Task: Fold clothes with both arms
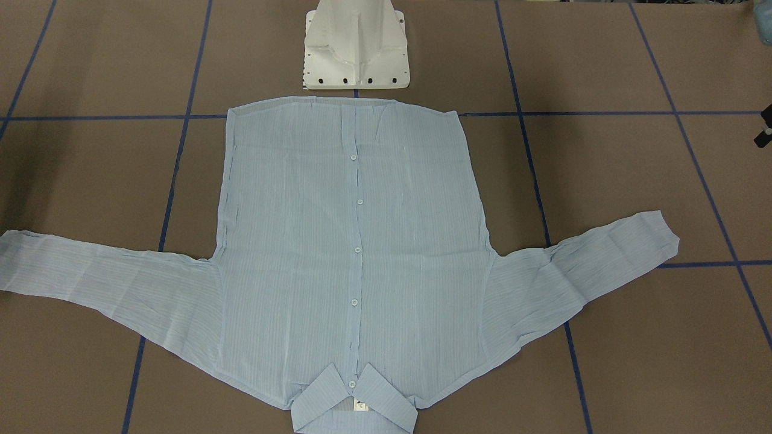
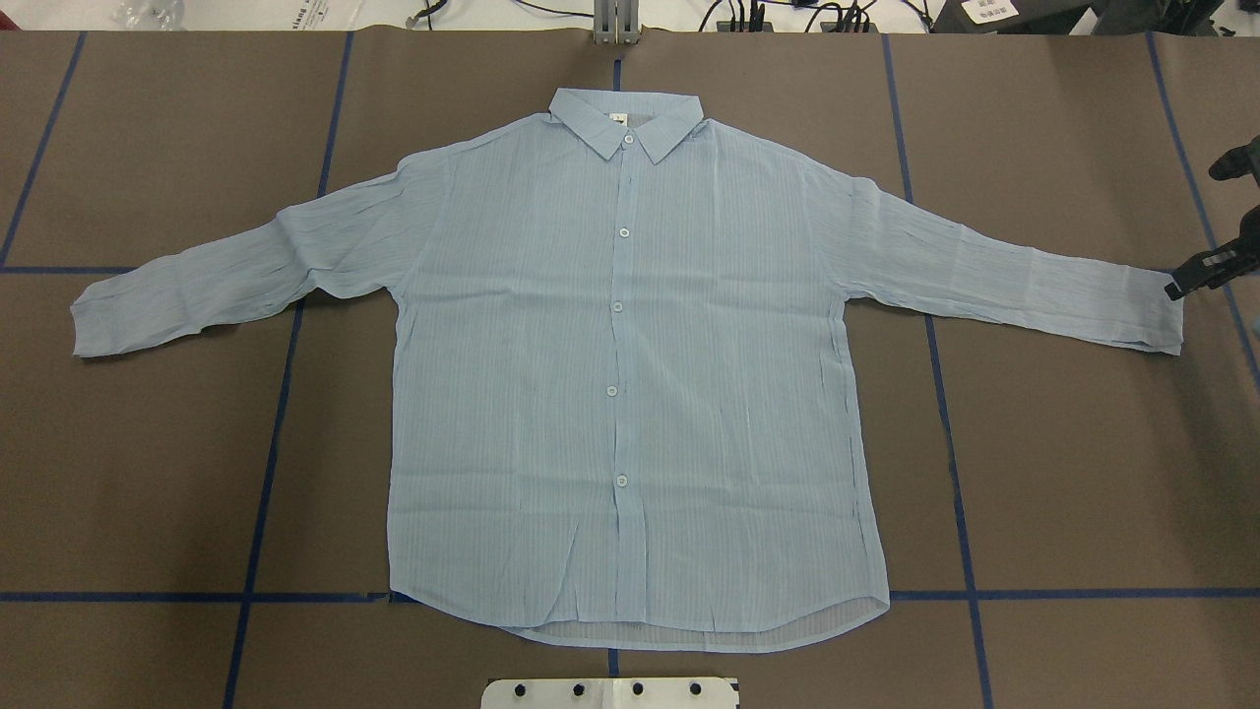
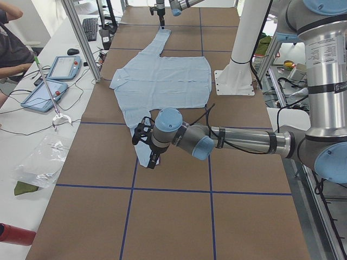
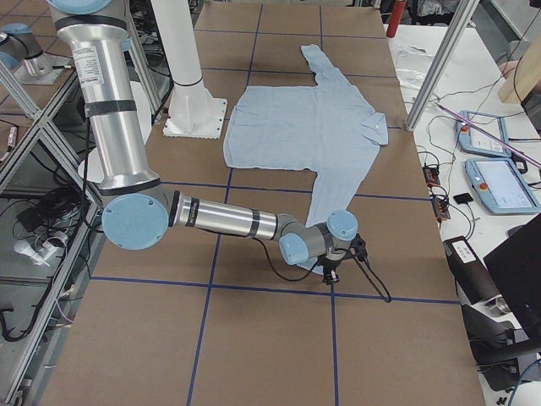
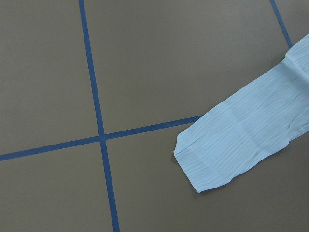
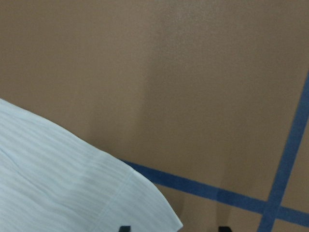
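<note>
Right at the robot's side, the white base (image 2: 610, 693) sits at the table's edge, and just beyond it the shirt (image 2: 512, 414) begins, hem (image 2: 689, 635) nearest, its back tail peeking out under the front panels. It's spread flat on the brown table (image 2: 1073, 473), front up and buttoned, across a grid of blue tape (image 2: 266, 473). The buttons (image 2: 612, 391) run straight up the middle, away from the base. Further out, both sleeves are flung wide: the left sleeve (image 2: 246, 261) runs to the robot's left, the right sleeve (image 2: 984, 261) to its right. Down at the right cuff (image 2: 1152, 320) is the right gripper (image 4: 330, 274), low over the table. In its wrist view two black fingertips (image 6: 124, 229) stand well apart at the bottom edge, the cuff's corner showing between them and nothing clamped. Whether they touch the cloth, I can't tell. Across the table the left gripper (image 3: 153, 160) hangs near the left cuff (image 2: 94, 320). Its wrist view looks down on that cuff lying flat just beside a tape crossing, no fingers in shot, but the gripper is wide open. Farthest out on the shirt is the collar (image 2: 591, 110), points lying flat, a small label (image 2: 617, 120) inside the neck. Beyond the table, a person (image 3: 11, 51) sits at a bench with two tablets (image 3: 64, 67).
</note>
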Available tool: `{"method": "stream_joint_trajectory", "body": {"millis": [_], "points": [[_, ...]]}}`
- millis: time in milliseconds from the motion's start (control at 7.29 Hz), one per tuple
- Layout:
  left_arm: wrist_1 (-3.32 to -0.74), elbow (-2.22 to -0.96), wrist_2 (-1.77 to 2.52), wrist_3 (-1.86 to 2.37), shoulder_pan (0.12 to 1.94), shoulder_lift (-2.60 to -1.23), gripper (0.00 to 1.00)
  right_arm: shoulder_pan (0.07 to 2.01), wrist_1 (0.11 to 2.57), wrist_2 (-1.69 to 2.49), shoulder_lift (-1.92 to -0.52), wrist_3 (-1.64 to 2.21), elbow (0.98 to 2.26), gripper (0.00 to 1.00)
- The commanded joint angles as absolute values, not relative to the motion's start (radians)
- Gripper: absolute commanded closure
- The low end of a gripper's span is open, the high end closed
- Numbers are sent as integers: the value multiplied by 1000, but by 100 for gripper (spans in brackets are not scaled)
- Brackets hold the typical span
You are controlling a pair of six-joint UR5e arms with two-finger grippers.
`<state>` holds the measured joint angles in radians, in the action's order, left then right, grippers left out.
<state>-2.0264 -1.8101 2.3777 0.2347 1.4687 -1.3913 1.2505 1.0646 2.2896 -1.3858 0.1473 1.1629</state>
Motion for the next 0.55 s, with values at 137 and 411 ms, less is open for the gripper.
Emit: {"method": "stream_joint_trajectory", "body": {"millis": [137, 411], "points": [[-2026, -1810, 2378, 235, 1470, -1391, 0, 1243, 1065, 2280, -1378, 146, 1157, 45], [-2026, -1810, 2378, 233, 1468, -1391, 0, 1238, 1065, 2269, -1376, 143, 1155, 47]]}}
